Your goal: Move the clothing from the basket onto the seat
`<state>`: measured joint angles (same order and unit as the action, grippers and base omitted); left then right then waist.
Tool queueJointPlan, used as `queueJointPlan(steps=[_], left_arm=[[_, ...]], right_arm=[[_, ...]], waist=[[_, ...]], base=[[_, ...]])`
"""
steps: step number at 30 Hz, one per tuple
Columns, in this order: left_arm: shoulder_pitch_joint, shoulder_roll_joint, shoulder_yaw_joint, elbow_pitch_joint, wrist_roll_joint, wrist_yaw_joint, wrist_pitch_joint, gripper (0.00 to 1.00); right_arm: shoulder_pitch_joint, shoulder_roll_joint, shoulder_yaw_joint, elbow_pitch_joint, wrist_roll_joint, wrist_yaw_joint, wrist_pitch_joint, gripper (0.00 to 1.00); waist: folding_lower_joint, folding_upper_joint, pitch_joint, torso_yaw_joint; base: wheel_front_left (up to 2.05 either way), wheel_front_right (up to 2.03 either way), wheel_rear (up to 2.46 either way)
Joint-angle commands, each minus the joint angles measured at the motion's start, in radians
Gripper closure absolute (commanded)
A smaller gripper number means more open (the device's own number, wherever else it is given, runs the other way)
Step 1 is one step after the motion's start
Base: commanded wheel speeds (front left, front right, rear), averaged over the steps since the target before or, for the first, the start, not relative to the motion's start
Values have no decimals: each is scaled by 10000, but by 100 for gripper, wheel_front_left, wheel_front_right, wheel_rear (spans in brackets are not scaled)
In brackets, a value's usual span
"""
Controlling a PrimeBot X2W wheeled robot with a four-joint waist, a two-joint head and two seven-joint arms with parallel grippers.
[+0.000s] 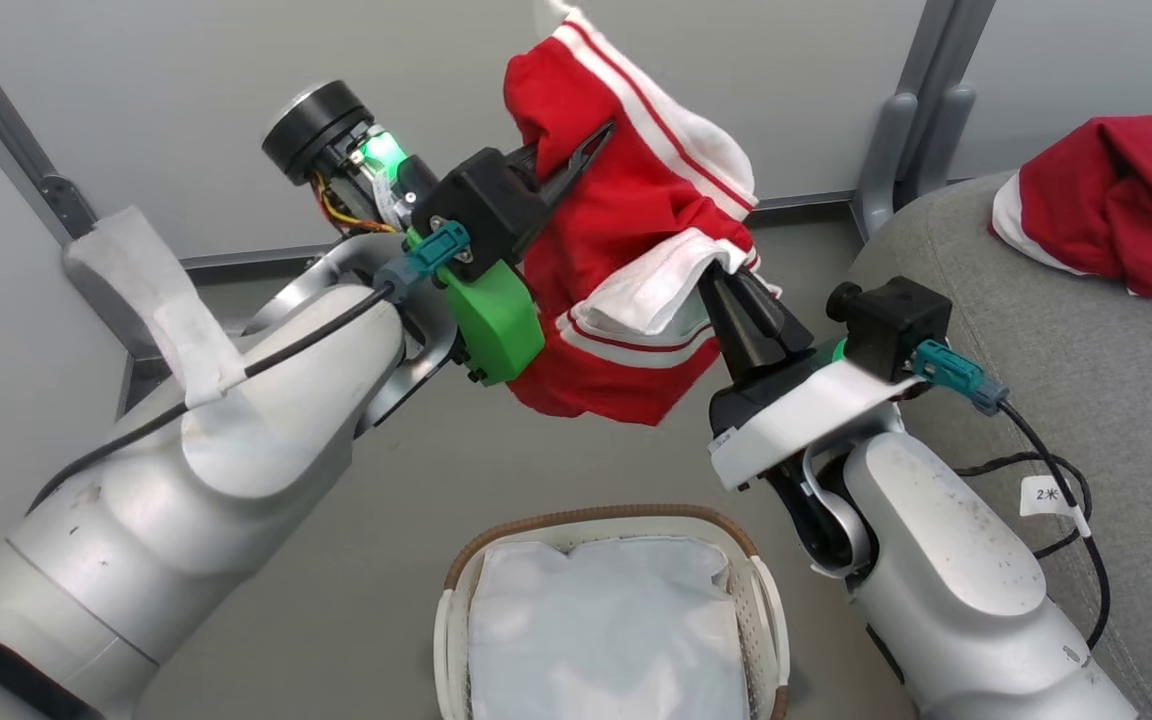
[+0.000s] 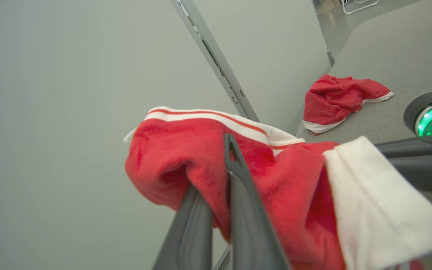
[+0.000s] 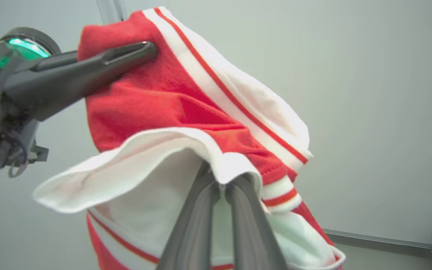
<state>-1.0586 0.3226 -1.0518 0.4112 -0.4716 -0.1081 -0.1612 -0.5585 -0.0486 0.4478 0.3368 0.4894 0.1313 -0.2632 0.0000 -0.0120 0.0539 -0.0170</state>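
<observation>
The striped red garment (image 1: pixel 636 200) is up in the air, beyond the basket (image 1: pixel 596 517) in head view, and both arms hold it. The left gripper (image 1: pixel 576 155) is clamped on the upper red part. In left wrist view its two dark fingers (image 2: pixel 246 210) are pressed together w/ a fold of red cloth btw. them. The right gripper (image 1: pixel 736 290) is closed on the white hem, lower on the same garment. In right wrist view its fingers (image 3: pixel 189 225) meet near the tips & the white edge is pinched there. The cloth hangs btw. the two grippers, w/ the white panel & the red-white stripes on its near side.

The basket stands on the floor at the bottom of head view, and the white liner (image 1: pixel 606 630) lies in it.

The seat (image 1: pixel 1036 330), grey fabric, is at the robot's right. On it lies the second red garment (image 1: pixel 1126 190), crumpled, w/ white trim at the edge, well apart from both grippers. The held garment is apart from the seat.
</observation>
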Motion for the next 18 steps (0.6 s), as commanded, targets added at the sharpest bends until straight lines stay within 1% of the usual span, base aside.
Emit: queueJointPlan(steps=[1, 3, 4, 5, 6, 7, 8, 13, 18], left_arm=[[259, 57, 87, 108, -171, 46, -80, 100], [474, 97, 168, 264, -400, 86, -151, 100], [579, 120, 207, 318, -495, 109, -193, 83], [703, 143, 259, 369, -594, 123, -248, 70], [854, 175, 313, 423, -696, 142, -312, 36], [1020, 202, 355, 479, -781, 154, -385, 7], [1138, 226, 382, 516, -851, 175, -457, 0], [1939, 271, 667, 643, -1345, 304, -758, 0], [2742, 155, 870, 606, -1635, 446, -970, 0]], right_arm=[[184, -35, -155, -106, -178, -11, -21, 100], [187, -35, -367, -203, -368, -11, -23, 100], [192, -35, -457, -238, -430, -11, -23, 100], [196, -35, -575, -276, -507, -11, -23, 100], [202, -35, -721, -315, -607, -11, -23, 100], [207, -35, -862, -342, -694, -11, -23, 100], [207, -35, -967, -362, -754, -11, -23, 100], [78, -34, -1484, -446, -1176, -11, -23, 100], [-75, -35, -1884, -558, -1603, -11, -23, 100]], waist=[[0, 120, -4, -35], [0, 120, 0, -63], [0, 120, 2, -75], [0, 120, 5, -89], [0, 120, 15, -108], [0, 120, 23, -123], [0, 120, 31, -134], [0, 120, 110, -185], [0, 120, 227, -292]], base=[[0, 0, 0], [0, 0, 0], [0, 0, 0], [0, 0, 0], [0, 0, 0], [0, 0, 0], [0, 0, 0], [0, 0, 0], [0, 0, 0]])
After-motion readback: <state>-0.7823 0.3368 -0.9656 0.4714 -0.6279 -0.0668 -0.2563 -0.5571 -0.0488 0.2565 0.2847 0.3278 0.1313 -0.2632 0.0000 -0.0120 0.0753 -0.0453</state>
